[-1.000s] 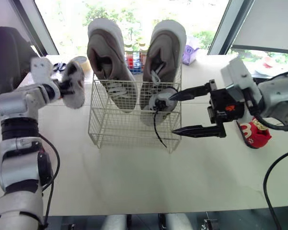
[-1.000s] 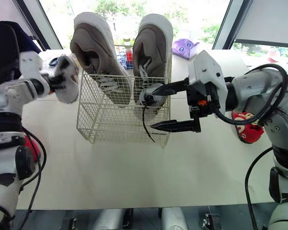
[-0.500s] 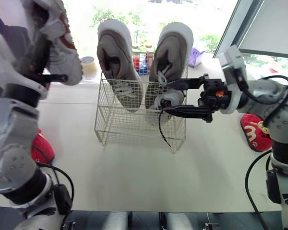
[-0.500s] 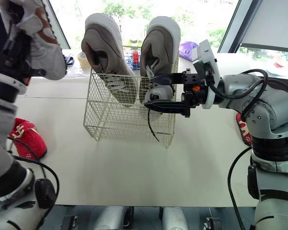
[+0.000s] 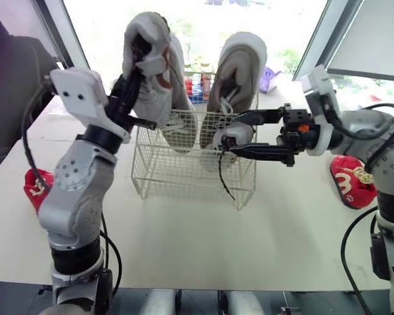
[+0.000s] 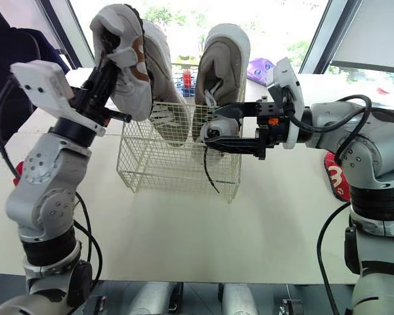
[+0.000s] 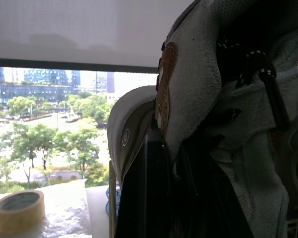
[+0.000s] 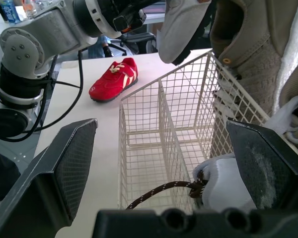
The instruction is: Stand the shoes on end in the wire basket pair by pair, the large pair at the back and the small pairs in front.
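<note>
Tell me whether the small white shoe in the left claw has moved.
Yes. The small white shoe went from left of the wire basket to above its left rim.

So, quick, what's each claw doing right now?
Left claw: closed, holding a small white shoe up high.
Right claw: open, holding nothing, at the basket.

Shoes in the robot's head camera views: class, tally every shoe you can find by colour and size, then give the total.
2 large taupe suede shoes, on end in the white wire basket
2 small white shoes, one in the basket, one lifted above it
2 small red shoes, either side of the basket
Total: 6 shoes
</note>
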